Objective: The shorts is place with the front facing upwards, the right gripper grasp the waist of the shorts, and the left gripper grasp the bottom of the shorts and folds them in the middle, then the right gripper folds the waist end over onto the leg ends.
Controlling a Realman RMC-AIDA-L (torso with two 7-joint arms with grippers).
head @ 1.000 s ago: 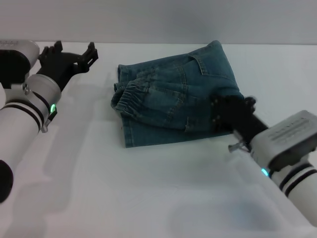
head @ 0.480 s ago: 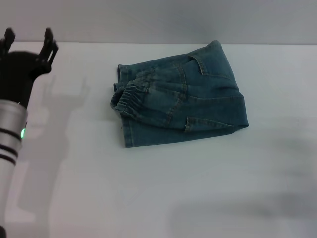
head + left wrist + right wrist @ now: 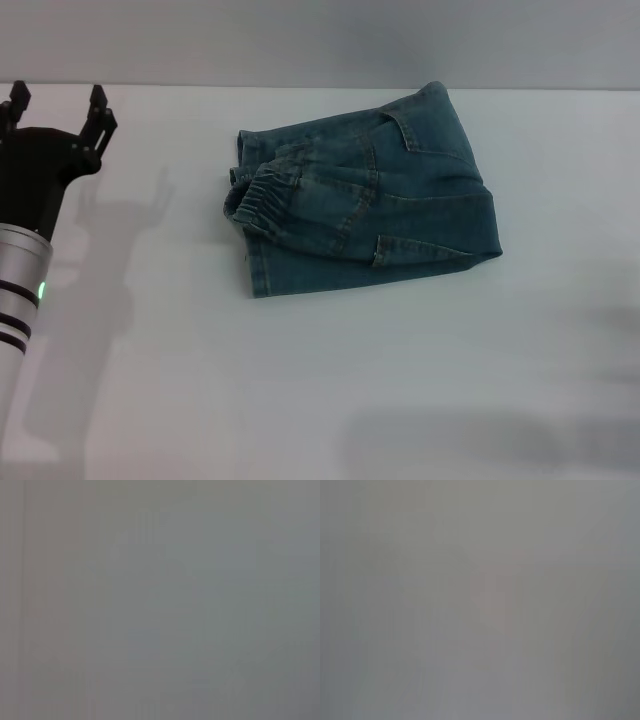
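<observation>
The right gripper has left view since a second ago, and the left gripper (image 3: 55, 103), fingers apart and empty, stands well left of the shorts (image 3: 360, 205). These lie folded on the table (image 3: 330, 380); folding looks finished, so only parking remains.

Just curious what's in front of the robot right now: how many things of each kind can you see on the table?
Folded blue denim shorts: 1
Black left gripper, open, off to the shorts' left: 1
White table: 1
Right gripper: 0 in view
Total: 3
</observation>
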